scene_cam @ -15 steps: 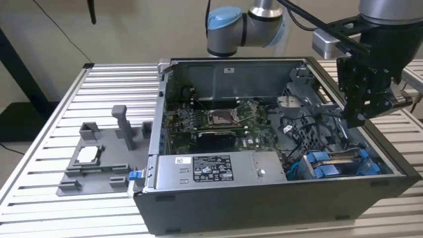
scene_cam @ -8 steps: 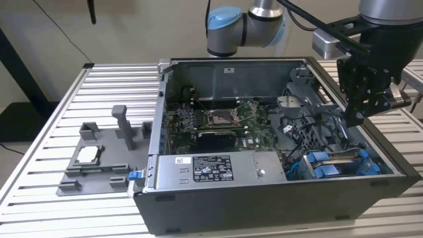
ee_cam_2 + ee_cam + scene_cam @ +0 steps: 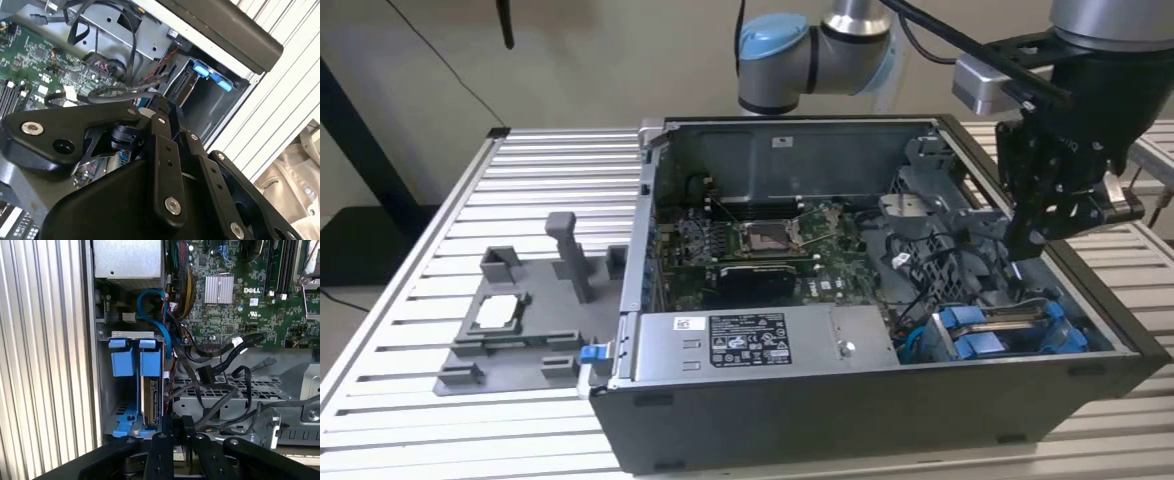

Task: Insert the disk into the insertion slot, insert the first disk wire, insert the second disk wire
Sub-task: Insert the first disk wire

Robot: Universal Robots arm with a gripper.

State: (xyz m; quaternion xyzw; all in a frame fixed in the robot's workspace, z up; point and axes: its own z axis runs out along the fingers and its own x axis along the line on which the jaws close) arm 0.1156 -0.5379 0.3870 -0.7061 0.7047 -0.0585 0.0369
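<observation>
Disk (image 3: 151,401), seen edge-on in the first wrist view, is already seated in the insertion slot (image 3: 131,334), with its blue carrier tabs (image 3: 136,362) at the mouth. In the exterior view this bay sits at the lower right of the frame, in the near corner of the computer case (image 3: 881,425).

The gripper (image 3: 177,421) hangs just over the disk's end, amid a tangle of black cables (image 3: 220,400). It is nearly closed, and most likely has hold of something.

Next to the bay lies a loose black connector (image 3: 206,374). A blue cable (image 3: 161,325) curves down toward the disk, but its end is hidden, so it may or may not be plugged in.

I judge the wiring to be the step in hand. It would go best with the plug held square to the disk's socket, pushed straight along its length, and the neighbouring cables kept out of the path so none gets trapped.

Farther off, in the middle of the exterior view, lies the motherboard (image 3: 761,245). The grey power-supply box (image 3: 747,340) runs along the near wall.
</observation>
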